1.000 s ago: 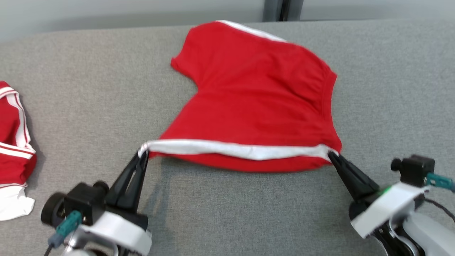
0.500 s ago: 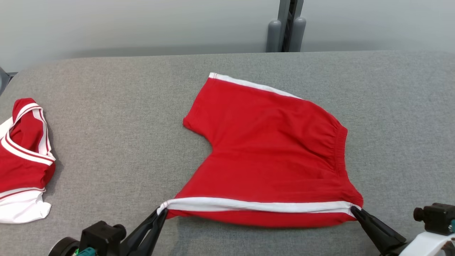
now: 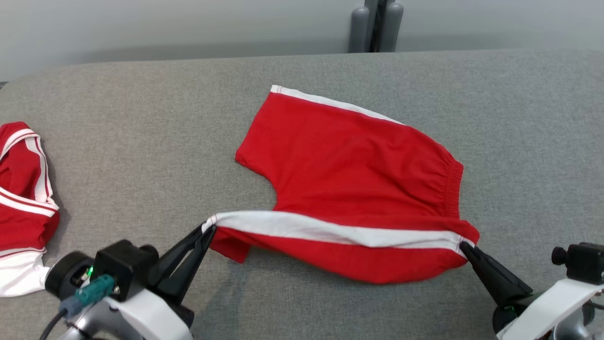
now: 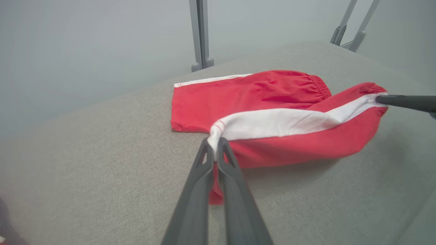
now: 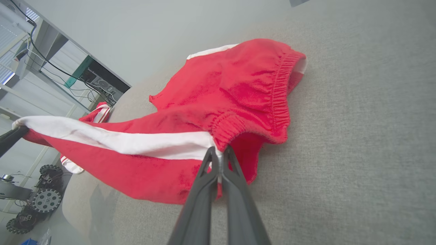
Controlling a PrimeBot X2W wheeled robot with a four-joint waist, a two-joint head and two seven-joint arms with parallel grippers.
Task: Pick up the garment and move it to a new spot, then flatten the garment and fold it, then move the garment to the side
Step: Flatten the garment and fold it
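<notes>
Red shorts (image 3: 349, 170) with white side stripes lie on the grey padded table (image 3: 141, 141). Their near striped edge is lifted off the surface and stretched between both grippers, sagging over the rest. My left gripper (image 3: 210, 227) is shut on the leg-hem end of the white stripe (image 4: 272, 120), seen up close in the left wrist view (image 4: 214, 144). My right gripper (image 3: 465, 245) is shut on the waistband corner (image 5: 224, 131), its fingers (image 5: 204, 177) pinching the cloth. The far leg and elastic waistband (image 3: 454, 186) rest flat.
A second red and white garment (image 3: 23, 203) lies bunched at the table's left edge. Grey posts (image 3: 373, 26) stand behind the far edge against a pale wall. Bare grey surface stretches to the right of the shorts and in front of them.
Both grippers have lifted the near striped edge and carried it forward over the shorts, so the front panel now hangs below the stripe. The head camera has shifted between frames.
</notes>
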